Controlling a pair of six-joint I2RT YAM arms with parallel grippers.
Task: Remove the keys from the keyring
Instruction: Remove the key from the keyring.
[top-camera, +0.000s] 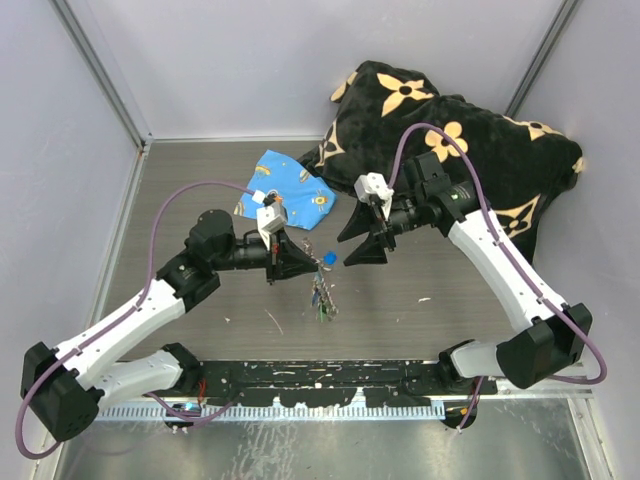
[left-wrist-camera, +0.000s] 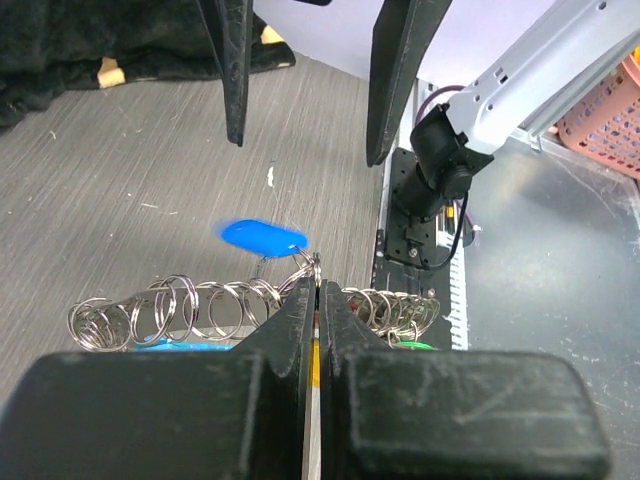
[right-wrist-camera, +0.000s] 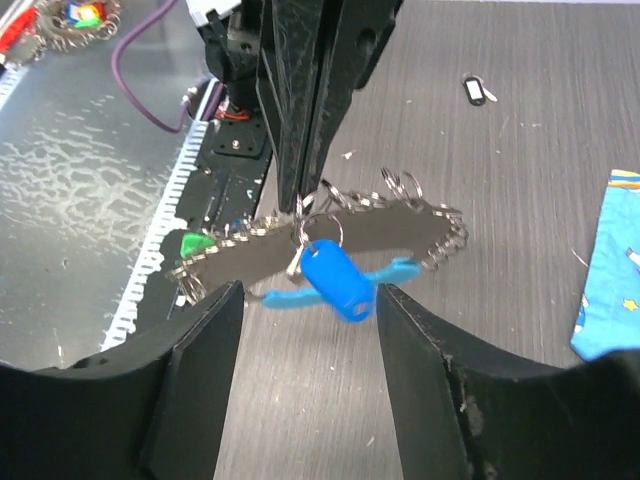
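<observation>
The left gripper (left-wrist-camera: 316, 295) was pressed together on the keyring (left-wrist-camera: 200, 305), pinching one of its small silver rings near mid-length. In the left wrist view, the keyring's long axis ran crosswise to the fingers, with one run of linked rings extending to each side of the pinch. In the top external view, the keyring hung from the fingertips and its long axis pointed toward the near edge of the table (top-camera: 450, 290); whether its low end touched the surface could not be determined.

A blue-headed key (right-wrist-camera: 335, 280) hung at the pinch point, on the side facing the right gripper (top-camera: 343, 250). A light-blue curved piece (right-wrist-camera: 395, 270) lay along the keyring just beside it. A green-headed key (right-wrist-camera: 195, 243) sat near one end of the keyring.

The right gripper was spread, with one finger to each side of the blue-headed key and neither touching it.

A blue printed cloth (top-camera: 290, 185) and a black flowered blanket (top-camera: 470, 150) lay toward the far side of the table.
</observation>
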